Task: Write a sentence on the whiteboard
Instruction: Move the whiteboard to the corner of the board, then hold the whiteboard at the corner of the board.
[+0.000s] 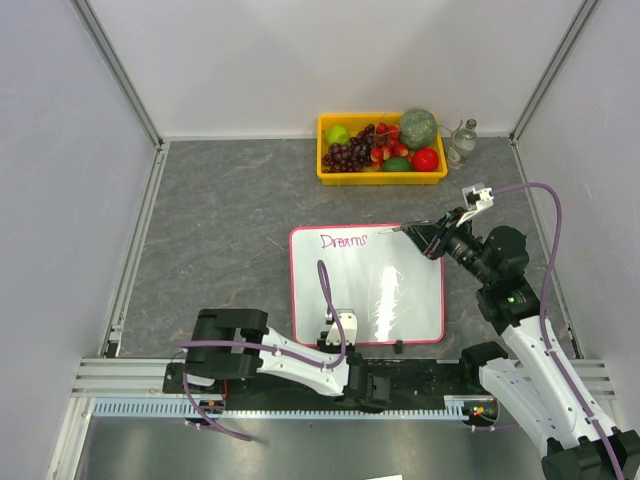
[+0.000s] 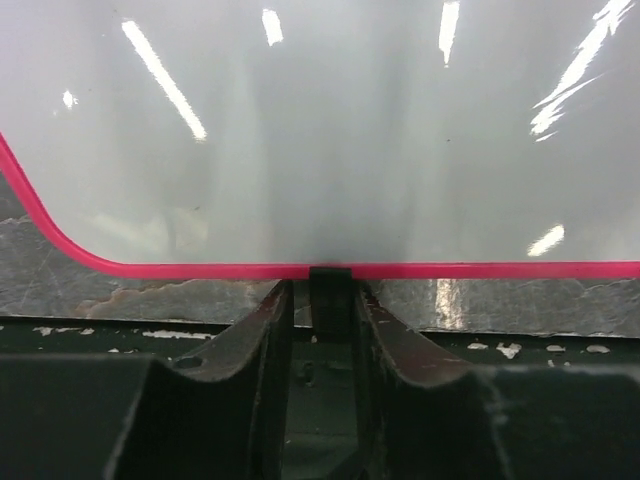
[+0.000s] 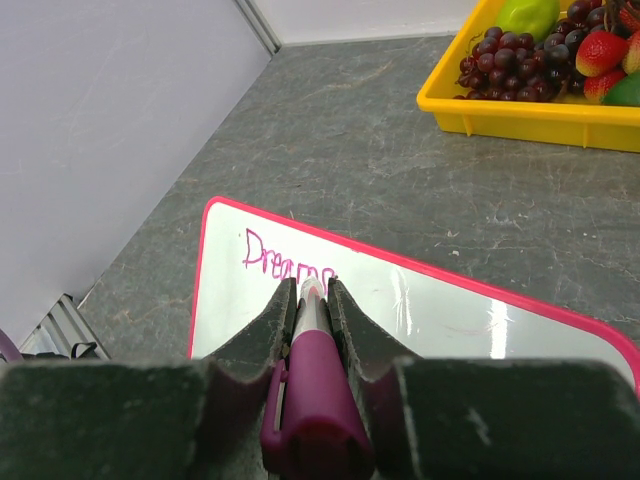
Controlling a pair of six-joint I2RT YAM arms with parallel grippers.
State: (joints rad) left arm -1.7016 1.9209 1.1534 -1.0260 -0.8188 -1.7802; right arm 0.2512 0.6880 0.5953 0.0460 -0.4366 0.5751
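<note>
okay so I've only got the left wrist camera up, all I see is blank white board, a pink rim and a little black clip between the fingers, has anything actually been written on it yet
Observer: Yes. The top view shows the sentence started in pink near the far left corner of the whiteboard. It reads only "Dreams".
Operator: And where's the pen?
Observer: The right gripper is shut on a magenta marker, with the tip pointing at the board just past that word.
Operator: Anything else on the table I should know about?
Observer: A yellow tray holding fruit sits beyond the board's far edge, apart from it.
</note>
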